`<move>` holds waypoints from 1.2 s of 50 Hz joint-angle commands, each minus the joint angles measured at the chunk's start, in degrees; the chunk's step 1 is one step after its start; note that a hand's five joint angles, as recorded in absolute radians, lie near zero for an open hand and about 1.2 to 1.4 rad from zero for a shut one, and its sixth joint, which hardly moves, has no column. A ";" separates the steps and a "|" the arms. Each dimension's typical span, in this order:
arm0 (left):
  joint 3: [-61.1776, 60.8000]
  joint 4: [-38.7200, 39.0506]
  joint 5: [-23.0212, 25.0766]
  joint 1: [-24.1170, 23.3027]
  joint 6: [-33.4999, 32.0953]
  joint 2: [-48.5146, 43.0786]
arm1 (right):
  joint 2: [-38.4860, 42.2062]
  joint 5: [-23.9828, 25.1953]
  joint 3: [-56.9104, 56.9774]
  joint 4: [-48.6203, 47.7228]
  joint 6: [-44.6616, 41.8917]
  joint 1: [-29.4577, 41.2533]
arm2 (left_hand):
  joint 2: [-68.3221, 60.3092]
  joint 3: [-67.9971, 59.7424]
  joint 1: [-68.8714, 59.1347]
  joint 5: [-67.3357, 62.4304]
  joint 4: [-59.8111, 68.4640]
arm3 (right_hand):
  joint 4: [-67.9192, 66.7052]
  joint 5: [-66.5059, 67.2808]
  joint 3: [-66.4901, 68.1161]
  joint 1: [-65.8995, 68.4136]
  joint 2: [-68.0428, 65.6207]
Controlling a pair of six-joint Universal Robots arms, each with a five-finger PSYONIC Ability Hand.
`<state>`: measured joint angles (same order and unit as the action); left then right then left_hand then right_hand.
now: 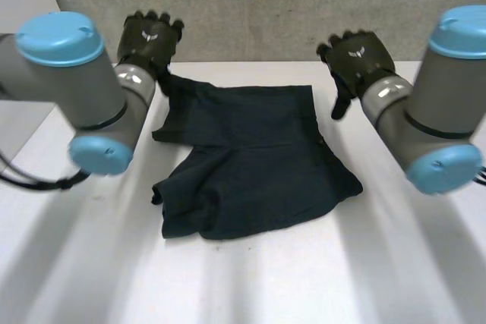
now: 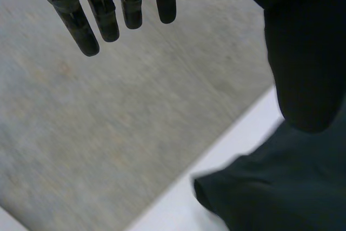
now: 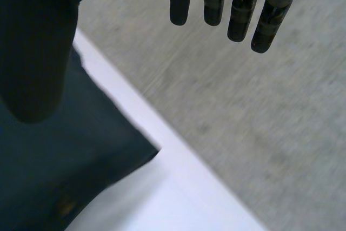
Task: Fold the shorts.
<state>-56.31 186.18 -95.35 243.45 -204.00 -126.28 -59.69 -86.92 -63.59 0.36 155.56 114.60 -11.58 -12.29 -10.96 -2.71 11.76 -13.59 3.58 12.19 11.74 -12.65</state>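
Nearest, grey blue-capped arms point(image 1: 76, 73) flanking dark navy cloth shorts point(image 1: 250, 157), spread but rumpled in the middle of the white table point(image 1: 395, 263), far edge toward the grey wall point(image 1: 250, 5). Poised by the far corners, probably to take both and fold toward the near side: left hand point(image 1: 150, 39) with fingers point(image 2: 102, 14) straight, apart from the thumb, holding nothing; right hand point(image 1: 353, 58) likewise splayed and empty. Left thumb possibly brushing cloth; hard to tell.

A white table point(image 1: 304, 278) carries dark shorts point(image 1: 250, 165), spread out but rumpled; their straight edge lies near the table's far edge; bare tabletop surrounds them.
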 commanded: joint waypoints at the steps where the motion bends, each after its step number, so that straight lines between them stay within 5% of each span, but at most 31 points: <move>1: -24.88 -7.23 0.17 -3.24 8.17 17.90 | -6.40 7.99 -15.06 6.76 -1.05 -4.82 | -0.32 0.39 -0.94 0.82 0.14 | 3.59 -3.58 -2.19 -1.74 2.65; 9: -43.87 -7.50 0.78 -9.83 16.53 29.60 | -8.78 20.12 -28.07 3.96 -5.61 -11.67 | -11.24 -10.53 -11.86 -10.10 11.06 | -11.11 11.12 12.51 12.96 -12.05; 17: -50.56 -6.97 0.17 -14.49 18.11 27.68 | -5.35 22.41 -31.95 -5.89 -7.55 -13.00 | -17.14 -16.43 -17.76 -16.00 16.96 | -20.20 20.21 21.61 22.05 -21.15; 32: -50.21 -1.70 -3.70 -5.88 18.20 18.88 | 3.35 22.67 -27.38 -9.06 -7.64 -12.65 | -14.45 -13.74 -15.07 -13.31 14.27 | -27.43 27.44 28.84 29.28 -28.37; 41: -47.49 1.29 -3.96 -3.42 17.50 15.81 | 4.94 22.76 -24.84 -8.97 -7.55 -12.38 | -11.92 -11.21 -12.54 -10.79 11.75 | -66.38 66.39 67.78 68.23 -67.32; 60: -39.05 1.56 -3.96 -2.72 16.18 7.28 | 4.58 21.80 -24.48 -8.80 -6.50 -12.21 | -16.46 -15.75 -17.08 -15.32 16.28 | -66.41 66.42 67.81 68.26 -67.35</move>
<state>-97.19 187.68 -99.31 240.62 -186.78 -116.43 -55.00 -64.87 -88.06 -8.46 148.92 102.29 -22.63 -22.77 -23.34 -12.23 22.23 -68.20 55.59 67.51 51.46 -66.91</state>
